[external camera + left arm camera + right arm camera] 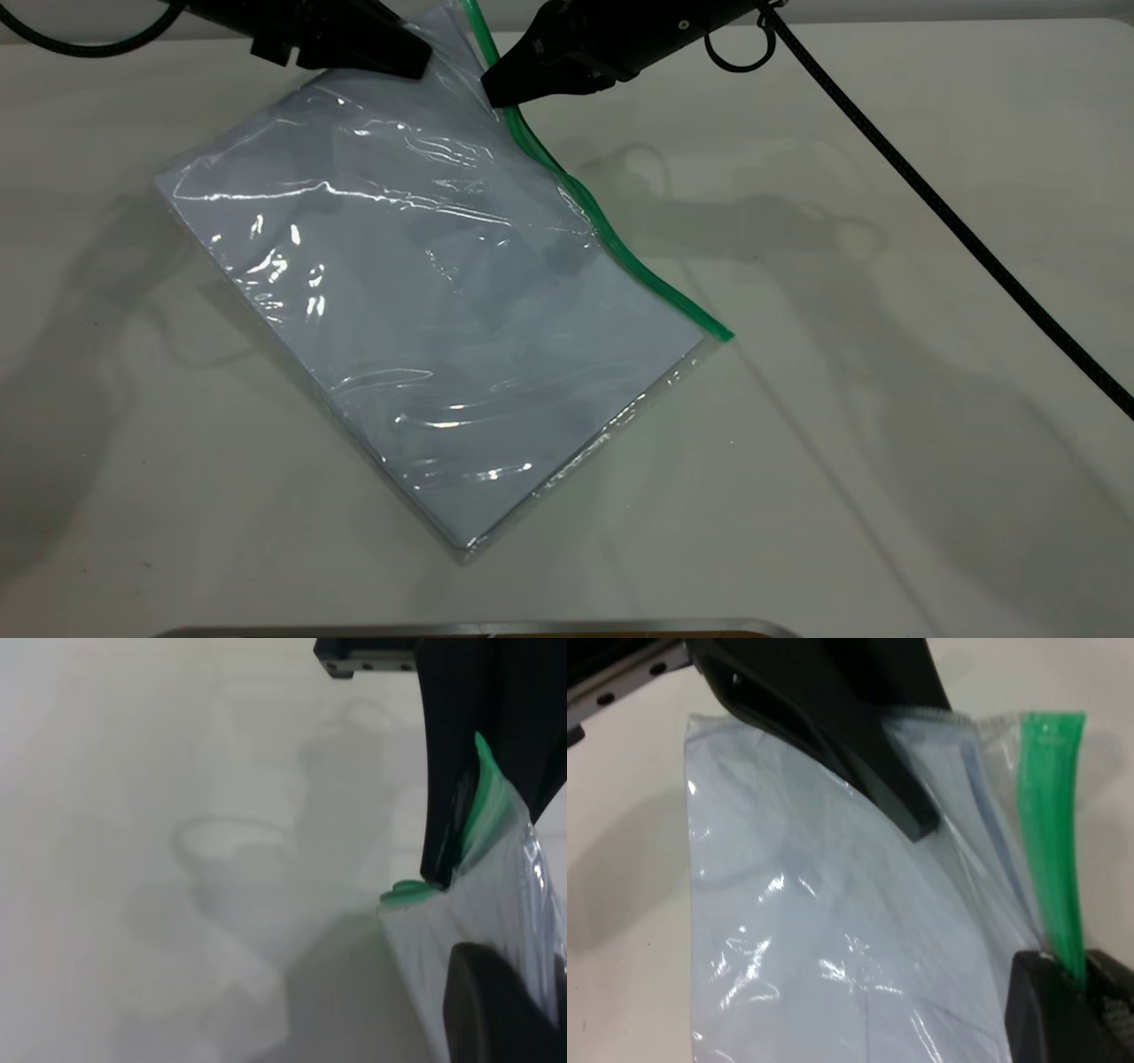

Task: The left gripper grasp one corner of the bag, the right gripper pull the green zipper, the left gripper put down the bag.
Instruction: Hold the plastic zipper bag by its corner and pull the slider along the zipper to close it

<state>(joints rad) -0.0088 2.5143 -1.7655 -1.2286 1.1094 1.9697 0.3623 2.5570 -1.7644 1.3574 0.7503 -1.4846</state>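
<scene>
The bag (425,301) is a clear pouch with white paper inside. It lies slanted on the table with its far corner lifted. The green zipper (611,235) runs along its right edge. My left gripper (416,62) is shut on the bag's raised far corner. My right gripper (496,93) is shut on the green zipper near that corner. In the right wrist view the green zipper (1052,859) passes between my right gripper's fingers (1045,1010), and the left gripper (859,744) pinches the bag (833,930). In the left wrist view the bag (496,904) sits by my finger (487,1010).
A black cable (957,221) trails from the right arm across the table's right side. A metal-edged object (469,627) lies at the near table edge. The white table (886,443) extends around the bag.
</scene>
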